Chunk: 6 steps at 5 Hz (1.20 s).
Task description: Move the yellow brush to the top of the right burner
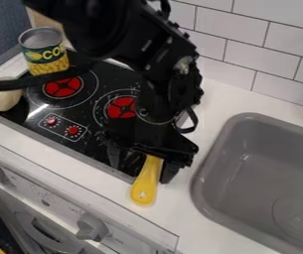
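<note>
My gripper (141,173) hangs low over the right front edge of the stove, its fingers spread apart. Between and beneath them lies the yellow brush (143,190), its handle pointing toward the counter's front edge and its far end hidden under the gripper. The right burner (121,107), a red disc inside white rings, is just behind and left of the gripper, partly covered by the arm.
A corn can (46,55) stands at the stove's back left, with a pale egg-shaped object (5,96) in front of it. The left burner (63,87) lies beside them. A grey sink (240,144) is at the right, below a tiled wall.
</note>
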{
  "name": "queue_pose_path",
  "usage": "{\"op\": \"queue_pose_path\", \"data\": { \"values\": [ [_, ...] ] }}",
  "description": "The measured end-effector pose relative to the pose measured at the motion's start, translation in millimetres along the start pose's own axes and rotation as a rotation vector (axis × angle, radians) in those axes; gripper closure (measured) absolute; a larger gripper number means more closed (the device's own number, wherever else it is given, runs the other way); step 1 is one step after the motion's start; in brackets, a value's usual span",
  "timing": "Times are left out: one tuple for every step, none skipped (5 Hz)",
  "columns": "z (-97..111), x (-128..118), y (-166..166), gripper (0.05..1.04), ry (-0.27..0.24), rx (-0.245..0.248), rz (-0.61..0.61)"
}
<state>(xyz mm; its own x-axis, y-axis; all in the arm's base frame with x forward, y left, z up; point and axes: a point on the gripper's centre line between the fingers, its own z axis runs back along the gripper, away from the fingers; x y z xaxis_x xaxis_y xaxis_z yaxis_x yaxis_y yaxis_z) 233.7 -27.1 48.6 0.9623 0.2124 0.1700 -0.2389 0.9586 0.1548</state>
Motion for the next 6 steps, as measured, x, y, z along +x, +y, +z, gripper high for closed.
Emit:
{"op": "queue_pose_path", "data": {
  "values": [
    [-8, 2, -4, 0.083, 0.023, 0.004, 0.002],
    [-10, 8, -9, 0.118, 0.026, 0.001, 0.008],
    [-11, 7, -11, 0.433, 0.041, -0.018, 0.008],
    [-11, 9, -9, 0.707, 0.036, -0.019, 0.018],
    [-10, 6, -5, 0.748, 0.059, -0.021, 0.021],
    [5, 9, 1, 0.748, 0.041, -0.053, 0.066]
  ]
}}
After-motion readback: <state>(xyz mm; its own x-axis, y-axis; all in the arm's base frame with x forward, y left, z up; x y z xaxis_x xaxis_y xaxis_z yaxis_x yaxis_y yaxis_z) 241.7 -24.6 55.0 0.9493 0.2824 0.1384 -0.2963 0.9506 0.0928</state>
